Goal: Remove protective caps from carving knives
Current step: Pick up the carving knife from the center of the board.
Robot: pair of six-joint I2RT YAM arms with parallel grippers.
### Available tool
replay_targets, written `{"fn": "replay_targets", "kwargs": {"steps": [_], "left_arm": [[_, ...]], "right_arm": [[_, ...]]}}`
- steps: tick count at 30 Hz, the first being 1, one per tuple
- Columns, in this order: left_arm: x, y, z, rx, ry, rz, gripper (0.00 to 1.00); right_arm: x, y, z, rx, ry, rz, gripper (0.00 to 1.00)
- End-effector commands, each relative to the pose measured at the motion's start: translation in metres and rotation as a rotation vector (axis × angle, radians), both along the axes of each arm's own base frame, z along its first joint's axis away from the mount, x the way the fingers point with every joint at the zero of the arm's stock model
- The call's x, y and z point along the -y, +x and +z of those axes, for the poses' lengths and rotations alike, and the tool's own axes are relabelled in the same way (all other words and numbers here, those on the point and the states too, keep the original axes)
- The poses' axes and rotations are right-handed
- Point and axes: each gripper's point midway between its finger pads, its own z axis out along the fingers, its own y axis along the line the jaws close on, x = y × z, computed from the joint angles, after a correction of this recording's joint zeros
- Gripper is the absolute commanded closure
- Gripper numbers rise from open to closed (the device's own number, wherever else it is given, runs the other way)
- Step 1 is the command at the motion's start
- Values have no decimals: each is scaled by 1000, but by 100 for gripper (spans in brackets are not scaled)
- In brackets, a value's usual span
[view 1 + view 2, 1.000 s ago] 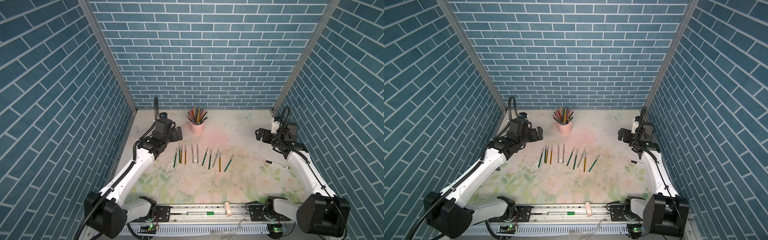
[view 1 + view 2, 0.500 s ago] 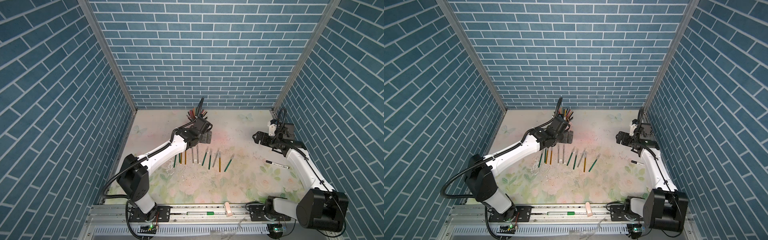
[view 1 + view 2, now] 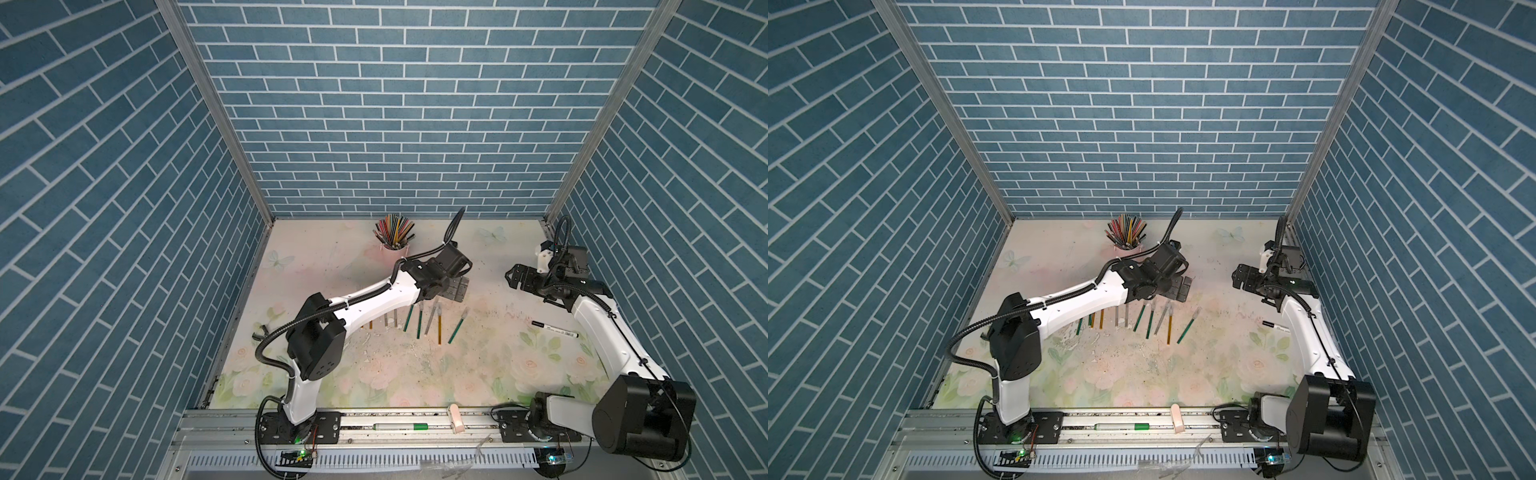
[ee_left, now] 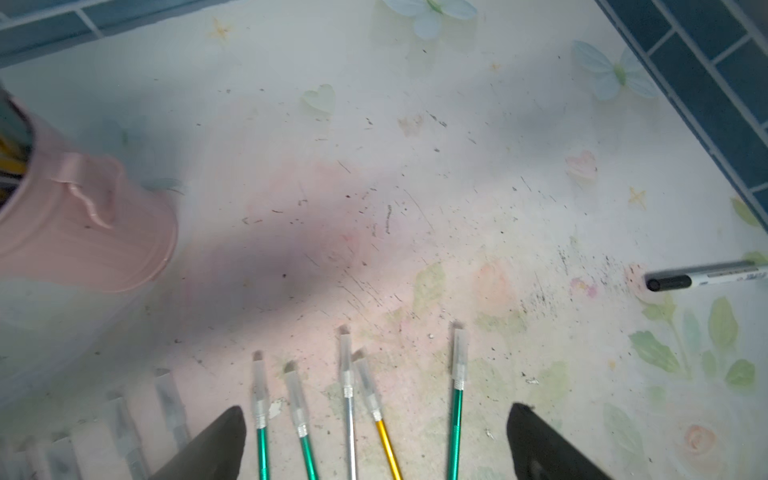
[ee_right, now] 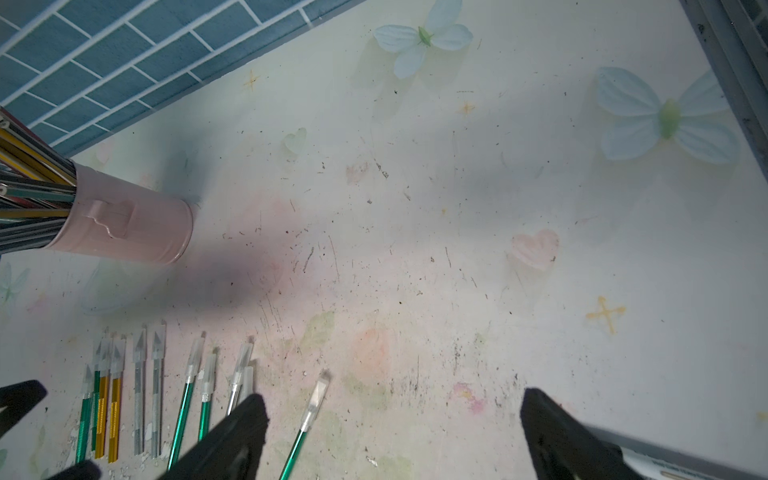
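three blue brick walls (image 3: 395,124) box the floral table (image 3: 332,257) at the back and both sides, and a metal rail (image 3: 357,426) closes the front. the mat behind the knives is bare from the pink cup (image 3: 395,249) of pencils (image 3: 394,228) near the back wall across to the right corner, and the front half is open too (only pale flecks and dark specks). a white marker (image 3: 557,329) lies near the right wall, just beside the right forearm. the left gripper (image 3: 455,289) hangs over the far ends of the row, jaws wide apart and empty; the right gripper (image 3: 515,276) hovers near the right wall, well apart from the row, jaws likewise spread on nothing. the carving knives (image 3: 419,322) lie in a loose row mid-table, tips toward the back wall, handles green, gold and silver-grey. the protective caps (image 4: 259,386) sit as cloudy whitish sleeves over the tips; every tip seems capped, though those under the left arm are blurred in the left wrist view.
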Motion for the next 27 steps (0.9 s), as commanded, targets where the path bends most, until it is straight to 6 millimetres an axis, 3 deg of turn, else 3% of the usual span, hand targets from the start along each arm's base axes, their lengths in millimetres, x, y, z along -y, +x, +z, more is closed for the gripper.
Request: {"fn": "replay_targets", "kwargs": {"steps": [1, 7, 13, 27], "left_arm": [[10, -12, -14, -34, 74, -41, 1], [28, -33, -37, -94, 132, -102, 8], [27, -49, -60, -166, 188, -127, 19], [36, -65, -77, -244, 187, -143, 23]], "right_arm": [[2, -5, 3, -17, 8, -32, 3], [2, -12, -1, -55, 23, -32, 2], [-2, -13, -5, -66, 76, -24, 3], [-11, -10, -5, -89, 159, -4, 3]]}}
